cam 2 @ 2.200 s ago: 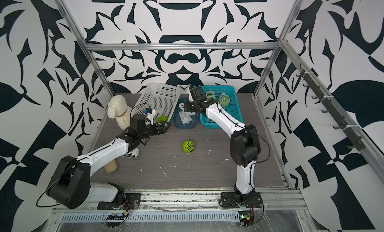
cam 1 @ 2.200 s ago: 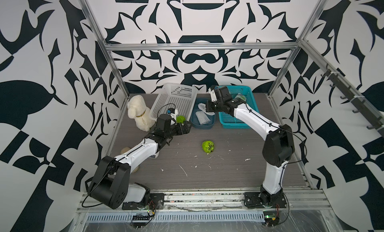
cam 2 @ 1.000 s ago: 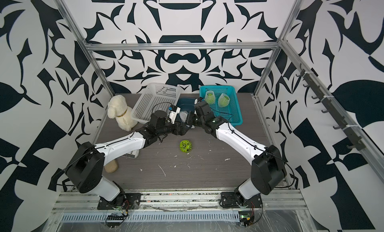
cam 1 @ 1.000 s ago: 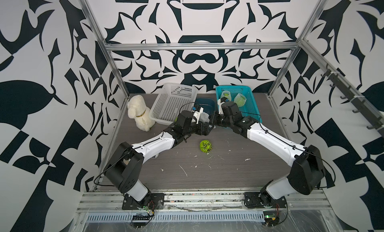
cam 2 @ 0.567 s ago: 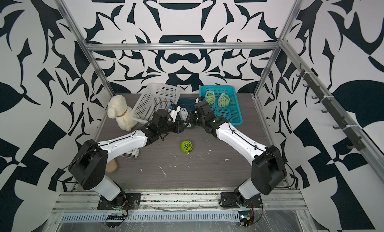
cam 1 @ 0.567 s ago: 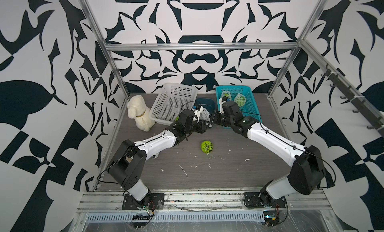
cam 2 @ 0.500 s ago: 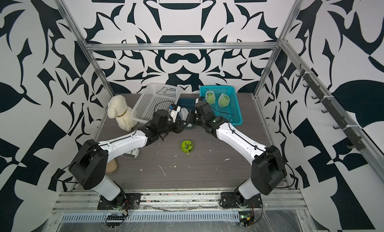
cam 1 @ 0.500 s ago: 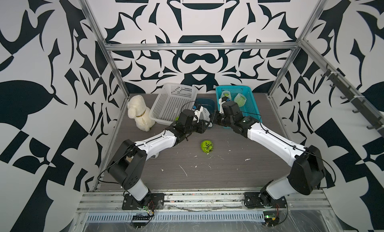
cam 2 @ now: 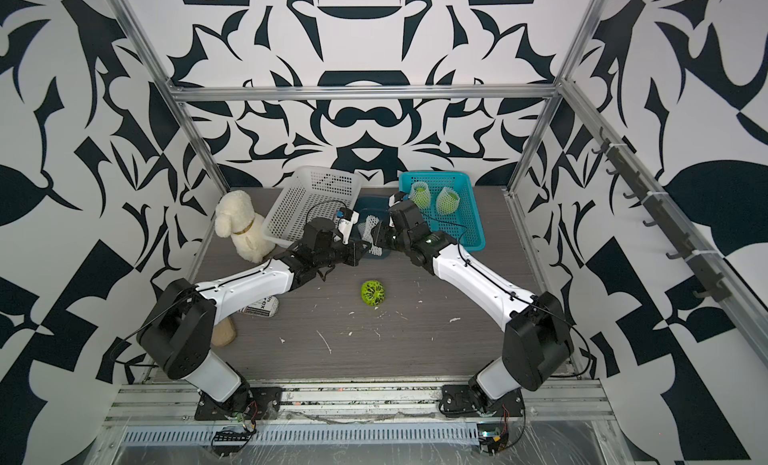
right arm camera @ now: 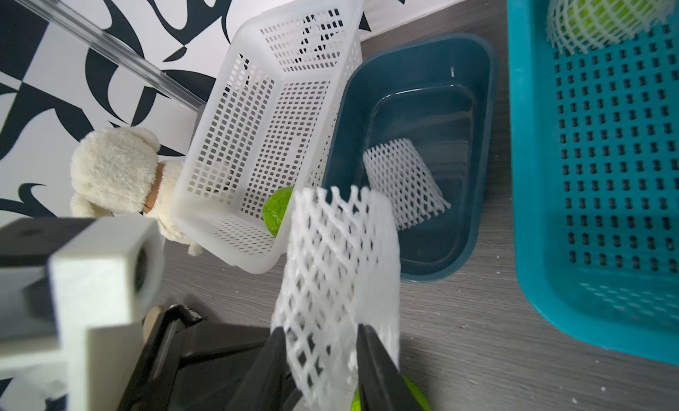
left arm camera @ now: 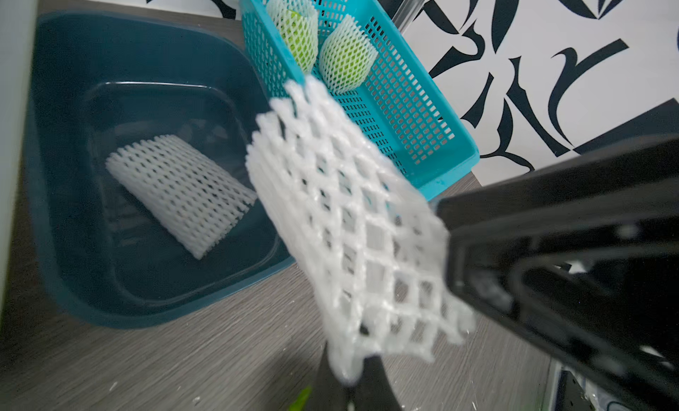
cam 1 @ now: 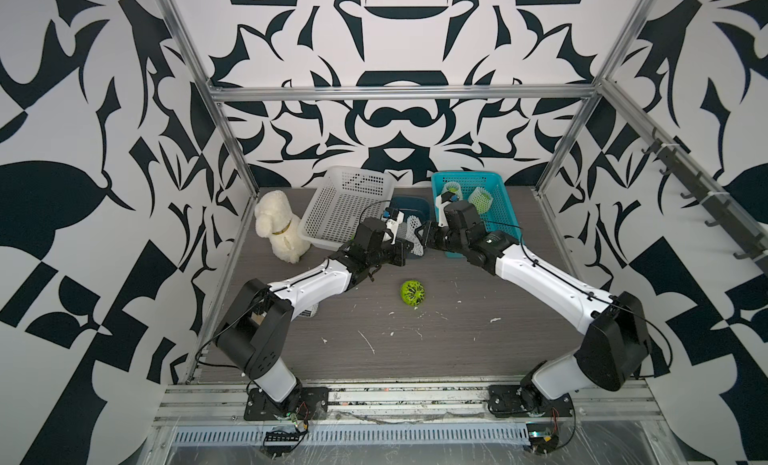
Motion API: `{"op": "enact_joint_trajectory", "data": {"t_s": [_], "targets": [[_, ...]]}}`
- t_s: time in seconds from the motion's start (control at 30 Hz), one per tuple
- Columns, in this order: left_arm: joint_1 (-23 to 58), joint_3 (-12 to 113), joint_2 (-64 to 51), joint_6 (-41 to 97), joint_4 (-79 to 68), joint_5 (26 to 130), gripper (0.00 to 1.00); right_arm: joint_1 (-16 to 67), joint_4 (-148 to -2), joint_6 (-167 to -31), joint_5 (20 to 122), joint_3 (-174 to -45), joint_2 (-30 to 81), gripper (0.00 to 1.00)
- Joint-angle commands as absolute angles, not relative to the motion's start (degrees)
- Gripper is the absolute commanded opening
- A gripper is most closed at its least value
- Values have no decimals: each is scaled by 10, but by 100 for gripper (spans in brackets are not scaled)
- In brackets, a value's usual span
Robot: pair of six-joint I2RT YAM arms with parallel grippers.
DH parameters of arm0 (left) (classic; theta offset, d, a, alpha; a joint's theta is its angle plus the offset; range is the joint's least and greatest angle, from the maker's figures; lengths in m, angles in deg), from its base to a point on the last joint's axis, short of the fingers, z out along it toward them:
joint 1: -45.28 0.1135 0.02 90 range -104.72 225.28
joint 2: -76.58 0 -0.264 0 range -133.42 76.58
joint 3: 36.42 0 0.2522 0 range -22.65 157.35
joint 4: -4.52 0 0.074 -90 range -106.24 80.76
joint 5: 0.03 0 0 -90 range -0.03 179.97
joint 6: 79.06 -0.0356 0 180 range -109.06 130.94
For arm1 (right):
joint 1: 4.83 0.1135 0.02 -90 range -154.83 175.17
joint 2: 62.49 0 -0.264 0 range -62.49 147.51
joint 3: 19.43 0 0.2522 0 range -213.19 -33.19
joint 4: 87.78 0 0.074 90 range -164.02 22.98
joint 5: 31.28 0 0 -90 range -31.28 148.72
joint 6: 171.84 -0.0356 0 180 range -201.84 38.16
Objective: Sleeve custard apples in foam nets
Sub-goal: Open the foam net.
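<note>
left gripper [cam 1: 409, 247]: jaws closed tight, pinching one edge of the held foam net [left arm camera: 352, 221]
right gripper [right arm camera: 319, 332]: fingers part-way apart with that net between them; I cannot tell whether they press it; it is almost tip to tip with the left gripper
held foam net: off the table [cam 1: 457, 350], above the near edge of the dark blue bin [left arm camera: 147, 310]
spare foam net [left arm camera: 176, 192]: lying in the bin
bare custard apple [cam 1: 413, 292]: on the table, near both grippers on the side toward the arm bases; touching neither
netted custard apples [cam 2: 420, 196] [cam 2: 448, 201]: two, side by side at the far end of the teal basket [cam 2: 465, 209]; the basket is just beside the bin
fourth custard apple [right arm camera: 275, 210]: unsleeved, in a corner of the white basket [cam 1: 345, 209] on the bin's other side
plush dog [cam 1: 278, 226]: beside the white basket, at the table's edge
</note>
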State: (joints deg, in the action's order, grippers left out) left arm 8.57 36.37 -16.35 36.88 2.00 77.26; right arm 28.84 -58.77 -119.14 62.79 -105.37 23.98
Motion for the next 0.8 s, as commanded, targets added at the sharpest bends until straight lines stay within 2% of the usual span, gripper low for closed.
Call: {"op": "enact_joint_trajectory", "data": {"t_s": [0.0, 0.07, 0.33, 0.5, 0.77], "targets": [[110, 378, -164, 406, -3, 735, 1, 282, -549, -1115, 611, -1089, 208, 56], [120, 376, -164, 422, -10, 721, 1, 279, -527, -1079, 617, -1092, 201, 61], [128, 378, -158, 439, -25, 676, 4, 279, -500, -998, 693, -1063, 203, 49], [130, 382, -149, 429, -42, 639, 5, 279, -525, -969, 726, -1049, 227, 48], [134, 378, -135, 424, -65, 639, 6, 279, -541, -954, 752, -1036, 252, 48]]}}
